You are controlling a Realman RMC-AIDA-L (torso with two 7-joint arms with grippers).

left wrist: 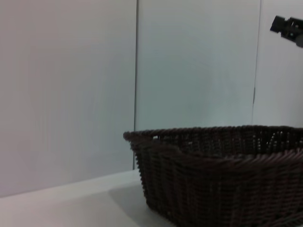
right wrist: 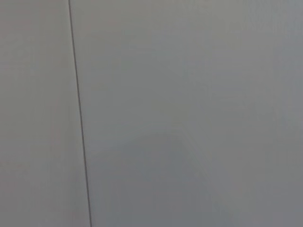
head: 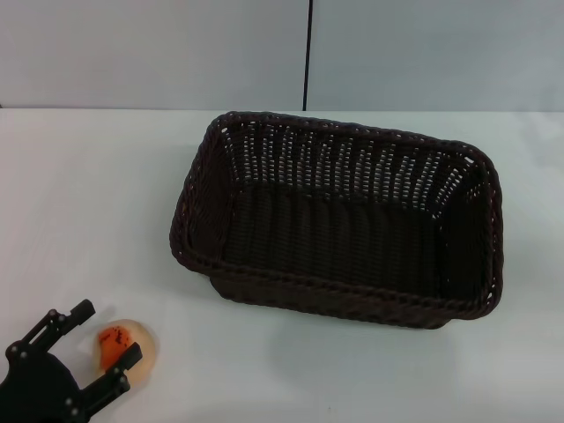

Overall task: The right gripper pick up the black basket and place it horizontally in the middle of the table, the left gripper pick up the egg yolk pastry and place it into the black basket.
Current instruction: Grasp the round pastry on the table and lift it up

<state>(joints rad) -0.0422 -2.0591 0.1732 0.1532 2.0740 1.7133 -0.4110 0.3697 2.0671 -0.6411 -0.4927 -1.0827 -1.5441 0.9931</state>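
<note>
Nearest to us, at about seven o'clock on the table (head: 79, 194), we saw the left tool (head: 104, 342) low over the white surface. Its two black fingers (head: 66, 319) stood apart, one over the egg yolk pastry (head: 123, 342) and the other to its left. We could not tell from the head view whether either finger touched it. The pastry sat on the table, a pale round bun with an orange-red patch on top, and it appeared to be resting there rather than lifted.

Farther out, from the centre toward about two o'clock, the black basket (head: 339, 220) stood upright on the table with its open mouth up. Its long sides ran roughly across our view, a little skewed, with the end toward three o'clock lying nearer to us than the end toward nine o'clock. We saw nothing inside it but the dark woven floor. It was well apart from the pastry and from the left tool. In the left wrist view the basket (left wrist: 222, 175) showed from the side, its braided rim level and its base on the table (left wrist: 71, 208).

Beyond the basket, a pale wall with a dark vertical seam closed the scene. High against that wall, the left wrist view showed a small black part of the right tool (left wrist: 287, 28); we could not tell whether it was apart or together.
</note>
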